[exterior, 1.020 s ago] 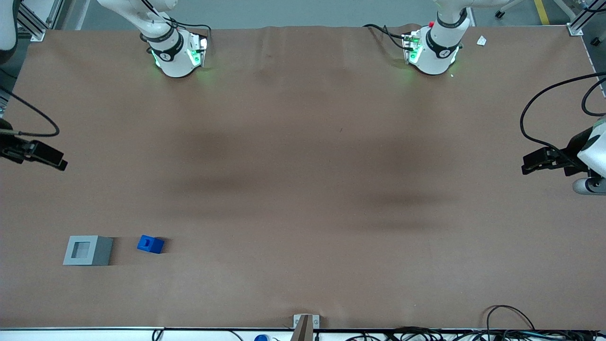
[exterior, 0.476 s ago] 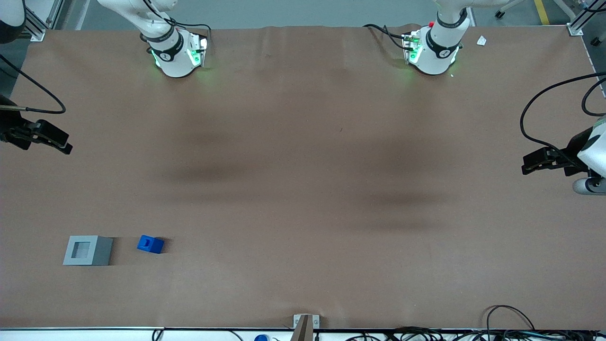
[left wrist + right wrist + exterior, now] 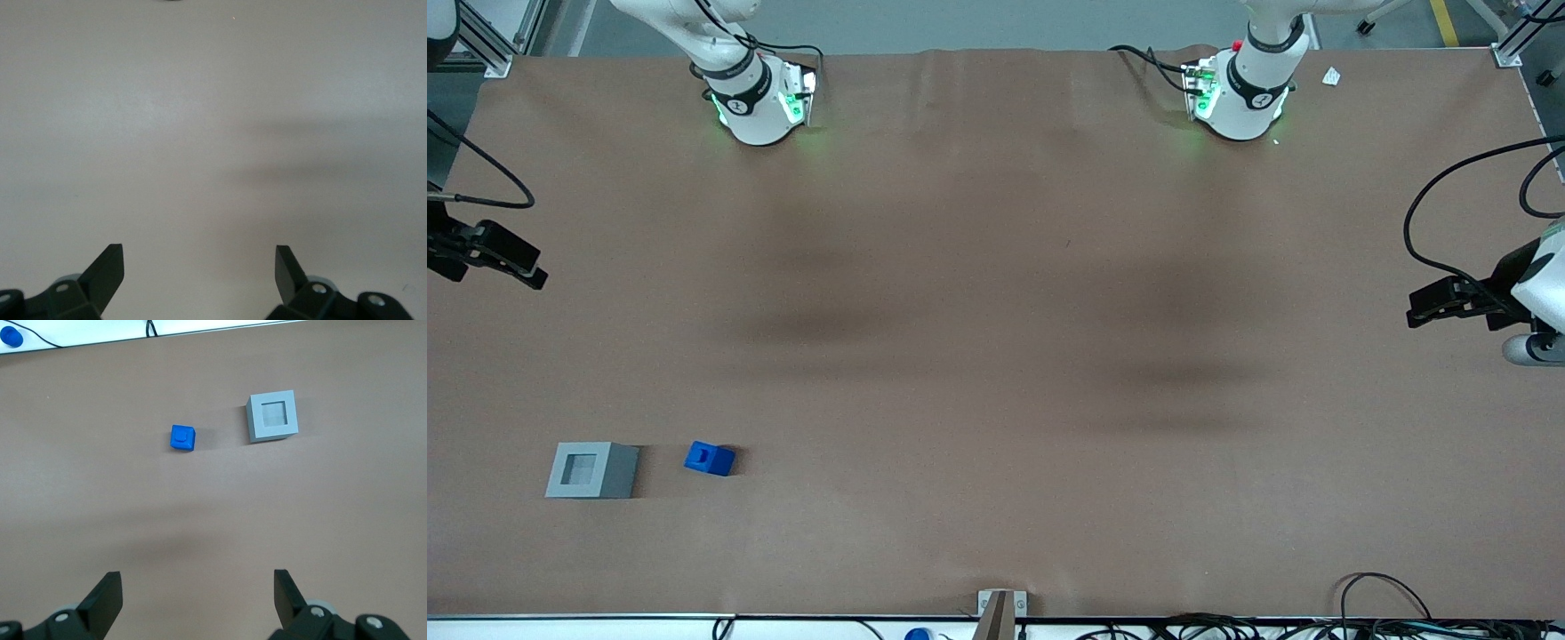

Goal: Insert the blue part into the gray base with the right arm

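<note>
Blue block (image 3: 710, 459) and gray base (image 3: 591, 469) sit side by side on the brown tabletop (image 3: 996, 356), near each other but not touching, both toward the working arm's end of the table and close to the front camera's edge. Block is upright w/ a small dark notch showing on its top face; base shows its square socket facing up, nothing in it.

The right arm's gripper (image 3: 516, 260) hangs over the table at the working arm's end, well apart from both pieces and farther from the front camera than they are. Its black fingers (image 3: 103, 597) are spread wide, nothing between them. A black cable (image 3: 480, 173) loops above it.

Wrist cam on the working arm looks down past the two fingertips at bare brown surface, w/ blue block (image 3: 182, 438) and gray base (image 3: 272, 417) both in sight ahead of the gripper (image 3: 197, 593), a clear strip of table between them. Block is smaller than the base, roughly half its width.

White arm base (image 3: 756, 98) w/ green lights stands on the table's edge farthest from the front camera. A white rail w/ cables (image 3: 1227, 627) runs along the edge nearest it.
</note>
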### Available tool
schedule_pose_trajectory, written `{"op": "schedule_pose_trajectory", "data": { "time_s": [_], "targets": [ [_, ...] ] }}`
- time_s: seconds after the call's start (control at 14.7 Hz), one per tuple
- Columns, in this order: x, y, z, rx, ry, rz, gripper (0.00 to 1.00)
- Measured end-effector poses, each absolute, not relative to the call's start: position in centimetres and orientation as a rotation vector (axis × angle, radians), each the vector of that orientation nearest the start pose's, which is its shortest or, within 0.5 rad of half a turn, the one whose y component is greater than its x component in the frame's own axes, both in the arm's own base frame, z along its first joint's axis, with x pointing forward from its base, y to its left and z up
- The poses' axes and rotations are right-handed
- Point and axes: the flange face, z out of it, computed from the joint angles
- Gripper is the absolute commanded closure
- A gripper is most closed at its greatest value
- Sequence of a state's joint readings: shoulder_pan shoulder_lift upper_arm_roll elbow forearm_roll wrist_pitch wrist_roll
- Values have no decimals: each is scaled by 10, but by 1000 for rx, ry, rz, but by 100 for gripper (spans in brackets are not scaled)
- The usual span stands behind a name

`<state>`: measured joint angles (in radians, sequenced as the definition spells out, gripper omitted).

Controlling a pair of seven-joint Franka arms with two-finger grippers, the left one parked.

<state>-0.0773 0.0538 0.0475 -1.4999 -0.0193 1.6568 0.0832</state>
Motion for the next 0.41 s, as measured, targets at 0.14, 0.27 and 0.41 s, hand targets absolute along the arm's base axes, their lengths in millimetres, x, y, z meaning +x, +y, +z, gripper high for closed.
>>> {"op": "schedule_pose_trajectory", "data": {
  "time_s": [0.14, 0.27, 0.41],
  "targets": [
    [578, -19, 634, -3148, 175, -131, 0],
    [574, -20, 631, -3151, 177, -69, 0],
    [571, -20, 630, -3153, 172, -29, 0]
  ]
}}
